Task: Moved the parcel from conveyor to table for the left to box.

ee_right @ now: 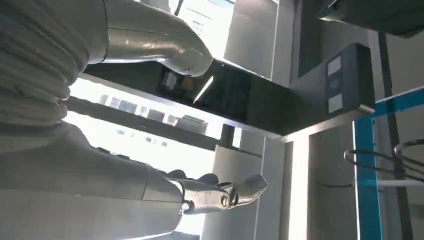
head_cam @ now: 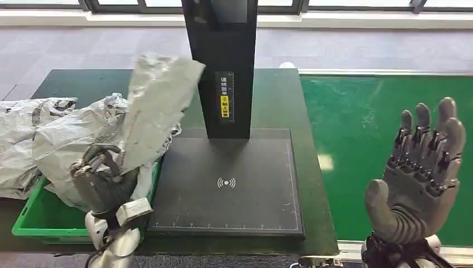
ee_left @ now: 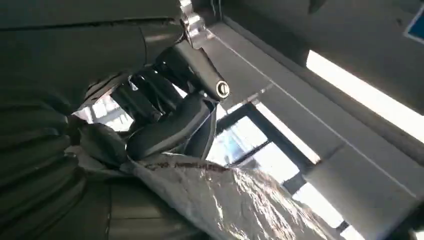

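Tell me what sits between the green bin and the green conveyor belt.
In the head view, the black scanner pad with its upright black post lies between the green bin and the conveyor belt, on the dark table.

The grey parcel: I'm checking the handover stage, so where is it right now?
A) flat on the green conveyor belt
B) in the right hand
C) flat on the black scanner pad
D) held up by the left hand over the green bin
D: the left hand grips the grey parcel upright above the green bin, while the right hand is open over the conveyor belt.
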Tool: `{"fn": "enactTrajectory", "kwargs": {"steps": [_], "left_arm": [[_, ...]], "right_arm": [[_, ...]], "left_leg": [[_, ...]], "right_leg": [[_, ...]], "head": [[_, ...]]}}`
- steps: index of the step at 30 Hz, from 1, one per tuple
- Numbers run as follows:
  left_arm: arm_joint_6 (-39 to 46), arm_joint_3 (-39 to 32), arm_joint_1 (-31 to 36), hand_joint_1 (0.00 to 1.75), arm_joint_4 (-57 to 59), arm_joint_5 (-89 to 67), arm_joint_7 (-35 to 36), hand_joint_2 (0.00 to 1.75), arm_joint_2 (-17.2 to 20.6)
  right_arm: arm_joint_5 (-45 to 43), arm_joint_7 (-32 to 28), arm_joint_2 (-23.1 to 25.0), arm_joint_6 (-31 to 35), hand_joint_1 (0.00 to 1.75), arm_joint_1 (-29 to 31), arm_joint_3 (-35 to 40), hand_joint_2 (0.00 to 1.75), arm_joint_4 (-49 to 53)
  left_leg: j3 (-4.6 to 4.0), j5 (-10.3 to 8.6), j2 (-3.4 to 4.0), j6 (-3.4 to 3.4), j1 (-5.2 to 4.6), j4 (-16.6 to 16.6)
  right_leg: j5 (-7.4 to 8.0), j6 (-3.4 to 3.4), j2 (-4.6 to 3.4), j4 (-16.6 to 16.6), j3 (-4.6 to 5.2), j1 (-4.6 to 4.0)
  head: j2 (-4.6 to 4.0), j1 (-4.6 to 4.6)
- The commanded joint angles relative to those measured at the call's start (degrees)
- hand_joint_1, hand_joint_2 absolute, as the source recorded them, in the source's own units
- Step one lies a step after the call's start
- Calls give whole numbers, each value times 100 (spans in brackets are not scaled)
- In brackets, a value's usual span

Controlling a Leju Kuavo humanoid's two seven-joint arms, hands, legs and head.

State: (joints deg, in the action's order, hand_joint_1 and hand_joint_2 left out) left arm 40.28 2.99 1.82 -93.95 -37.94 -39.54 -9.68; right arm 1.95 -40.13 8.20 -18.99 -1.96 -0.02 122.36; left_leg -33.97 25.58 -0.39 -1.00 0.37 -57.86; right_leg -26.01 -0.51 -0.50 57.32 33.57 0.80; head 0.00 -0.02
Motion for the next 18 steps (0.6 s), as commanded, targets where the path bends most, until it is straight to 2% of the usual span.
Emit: {"fn": "enactTrajectory", "kwargs": {"steps": [1, 7, 13, 15, 17, 18], "left_arm": [[-28, -760, -117, 175, -376, 39, -46, 175, -29], [-28, -1695, -168, 175, -879, 429, -46, 175, -223], [-28, -2014, 26, 175, 87, 797, -46, 175, -112], [-393, -1936, 373, 175, 1032, 63, 661, 175, 21], [-221, -1952, 617, 175, 1530, -881, 1175, 175, -39], [-468, -1918, 761, 175, 1856, -847, 1367, 175, -57]], "right_arm": [[14, 13, -28, 13, 0, 136, -268, 175, -196], [34, 13, -36, 95, 0, 93, -279, 175, -196], [60, 13, -40, 113, 0, 193, -249, 175, -321], [84, 13, -45, 137, 0, 173, -229, 175, -295], [67, 13, -39, 101, 0, 114, -213, 175, -255], [72, 13, -37, 103, 0, 96, -202, 175, -240]], "left_leg": [[5, 2, 2, 3, 1, 2], [9, 4, 16, 3, 2, 5], [14, 1, 7, 2, 0, 10], [24, -7, -6, 3, -4, 21], [22, -10, -19, 3, -5, 21], [14, -8, -20, 2, -3, 13]], "right_leg": [[0, 1, 5, -5, -8, -2], [1, 4, -6, -7, -10, -3], [0, 4, 3, -10, -14, -2], [2, 4, 17, -17, -26, 2], [0, 3, 29, -16, -26, 4], [-2, 3, 29, -10, -18, 3]], "head": [[0, 0], [0, 0], [0, 0], [0, 0], [0, 0], [0, 0]]}}
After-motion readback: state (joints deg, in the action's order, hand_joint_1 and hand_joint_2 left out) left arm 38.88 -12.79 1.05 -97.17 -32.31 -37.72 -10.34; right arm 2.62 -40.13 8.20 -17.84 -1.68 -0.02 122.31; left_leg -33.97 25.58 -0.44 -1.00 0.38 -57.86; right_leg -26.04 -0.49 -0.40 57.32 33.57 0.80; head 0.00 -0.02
